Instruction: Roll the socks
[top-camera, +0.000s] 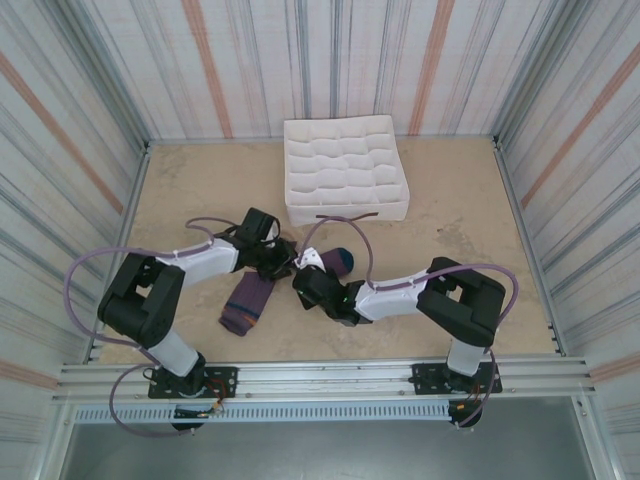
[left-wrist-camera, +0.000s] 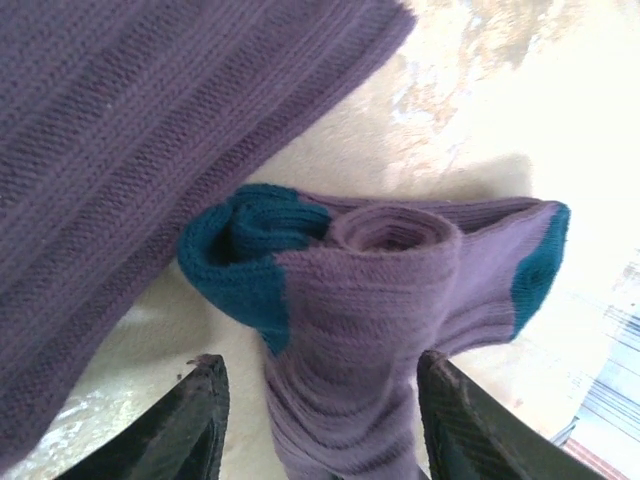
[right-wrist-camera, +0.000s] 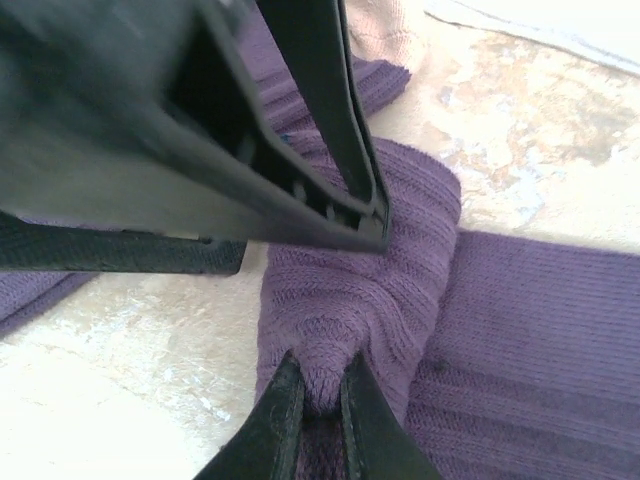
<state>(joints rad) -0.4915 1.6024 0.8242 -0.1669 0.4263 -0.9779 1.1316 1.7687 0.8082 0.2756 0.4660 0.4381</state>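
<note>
top camera looks down on the table (top-camera: 450, 220); both wrist cameras sit close over the socks (right-wrist-camera: 350, 300).

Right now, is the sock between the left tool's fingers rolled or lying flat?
Partly rolled: the sock shows a spiral coil at one end; the rest lies unrolled.

Seen from above, the arms (top-camera: 200, 258) cover where the socks (top-camera: 248, 300) meet. At the left wrist, the flat sock (left-wrist-camera: 120, 150) runs off the top and left edges; the rolled sock (left-wrist-camera: 370, 330) and the left tool (left-wrist-camera: 320, 365) run off the bottom. At the right wrist, the blurred left tool hides fabric; the right tool (right-wrist-camera: 320, 365) is cropped below.
</note>
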